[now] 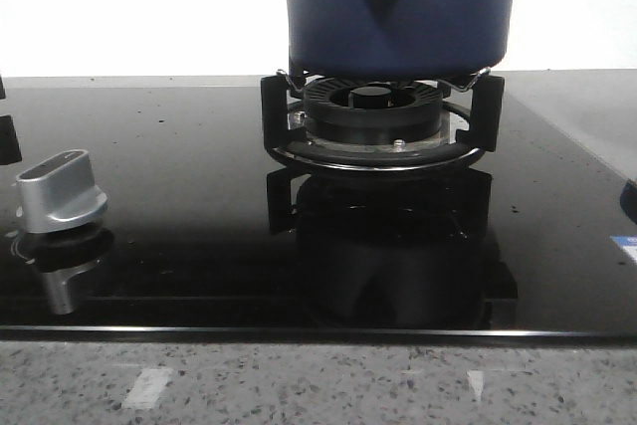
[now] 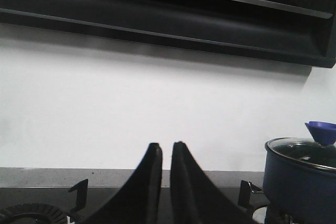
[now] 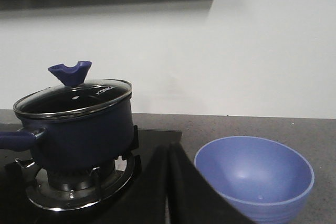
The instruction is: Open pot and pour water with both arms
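The dark blue pot (image 1: 398, 7) stands on the black burner grate (image 1: 378, 121) at the back centre of the hob, its top cut off in the front view. In the right wrist view the pot (image 3: 79, 132) carries a glass lid (image 3: 73, 97) with a blue knob (image 3: 70, 72), and its handle (image 3: 16, 139) sticks out sideways. My right gripper (image 3: 168, 150) is shut and empty, in front of the pot and apart from it. My left gripper (image 2: 166, 148) is shut on nothing, well off to the side of the pot (image 2: 302, 184). Neither gripper shows in the front view.
A blue bowl (image 3: 254, 174) sits on the grey counter beside the hob, close to my right fingers. A silver stove knob (image 1: 62, 188) stands at the hob's left. A second burner grate (image 2: 37, 211) lies near the left gripper. A dark range hood (image 2: 168, 9) hangs overhead.
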Available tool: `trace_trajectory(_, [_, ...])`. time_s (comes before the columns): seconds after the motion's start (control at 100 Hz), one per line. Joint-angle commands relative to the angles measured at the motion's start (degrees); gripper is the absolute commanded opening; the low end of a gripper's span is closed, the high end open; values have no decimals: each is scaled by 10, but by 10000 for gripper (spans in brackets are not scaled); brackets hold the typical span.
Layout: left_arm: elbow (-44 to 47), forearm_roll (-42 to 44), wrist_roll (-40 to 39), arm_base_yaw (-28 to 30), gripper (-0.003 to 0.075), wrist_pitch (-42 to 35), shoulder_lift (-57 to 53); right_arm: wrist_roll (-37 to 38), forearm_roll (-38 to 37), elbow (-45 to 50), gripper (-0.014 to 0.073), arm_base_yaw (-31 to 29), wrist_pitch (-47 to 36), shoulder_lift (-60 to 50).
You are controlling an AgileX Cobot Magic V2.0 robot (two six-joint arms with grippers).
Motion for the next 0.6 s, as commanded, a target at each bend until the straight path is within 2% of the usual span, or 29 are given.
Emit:
trace_trajectory(0.0, [-14, -17, -4, 1, -11, 14, 7, -4, -4, -11, -67, 0, -47, -5])
trace_trajectory(0.28, [-11, -7, -4, 5, -11, 13, 7, -4, -4, -11, -67, 0, -47, -5])
trace_trajectory(0.33, [-8, 42, -8, 11, -11, 17, 7, -4, -4, -11, -67, 0, -47, -5])
trace_trajectory(0.38, [-2, 156, -49, 20, -11, 57, 8, -4, -4, -11, -67, 0, -47, -5])
trace_trajectory(0.4, [2, 197, -84, 23, -11, 78, 8, -4, -4, -11, -67, 0, -47, -5])
trace_trajectory(0.45, [7, 393, -222, 32, -11, 119, 8, -4, -4, -11, -67, 0, -47, -5])
trace_trajectory(0.47, [8, 444, -308, 36, -11, 129, 8, -4, -4, -11, -67, 0, -47, -5])
trace_trajectory(0.48, [11, 495, -370, 38, -11, 137, 8, -4, -4, -11, -67, 0, -47, -5])
trace_trajectory(0.5, [14, 573, -433, 42, -11, 149, 8, -4, -4, -11, -67, 0, -47, -5])
trace_trajectory(0.55, [26, 741, -678, 53, -11, 175, 8, -4, -4, -11, -67, 0, -47, -5])
trace_trajectory(0.59, [36, 852, -799, 63, -11, 194, 8, -4, -4, -11, -67, 0, -47, -5])
